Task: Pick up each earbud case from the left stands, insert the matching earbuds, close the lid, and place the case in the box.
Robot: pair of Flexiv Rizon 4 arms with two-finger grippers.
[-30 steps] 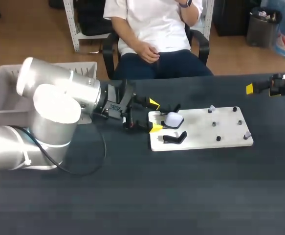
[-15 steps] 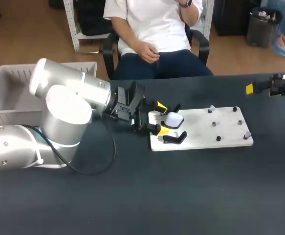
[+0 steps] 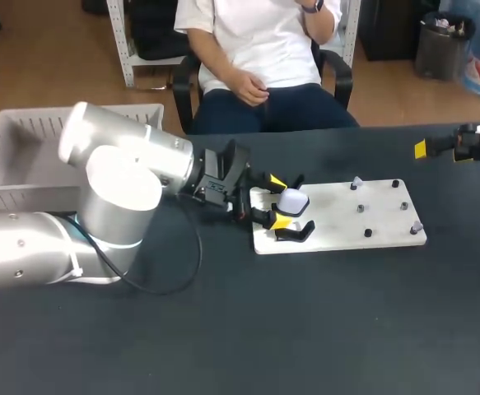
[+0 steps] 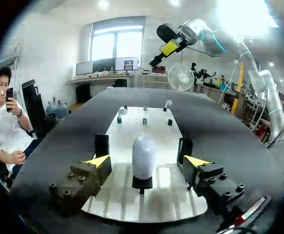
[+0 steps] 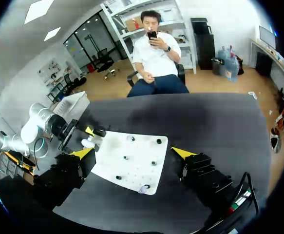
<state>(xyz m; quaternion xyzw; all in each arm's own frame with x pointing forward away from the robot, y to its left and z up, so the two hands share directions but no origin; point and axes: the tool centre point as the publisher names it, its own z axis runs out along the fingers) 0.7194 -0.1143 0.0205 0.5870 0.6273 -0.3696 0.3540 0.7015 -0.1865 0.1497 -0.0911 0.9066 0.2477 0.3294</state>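
The white rounded earbud case (image 4: 143,156) is straddled, untouched, by the open left jaws; closing is needed next. The right jaws are held open too.

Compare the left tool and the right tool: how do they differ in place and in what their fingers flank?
The left tool sits low at the white board's end; the right tool hangs high, clear of the board. The left tool's fingers flank the white earbud case on its stand without touching; the right tool's flank nothing. Both are open, with yellow tips.
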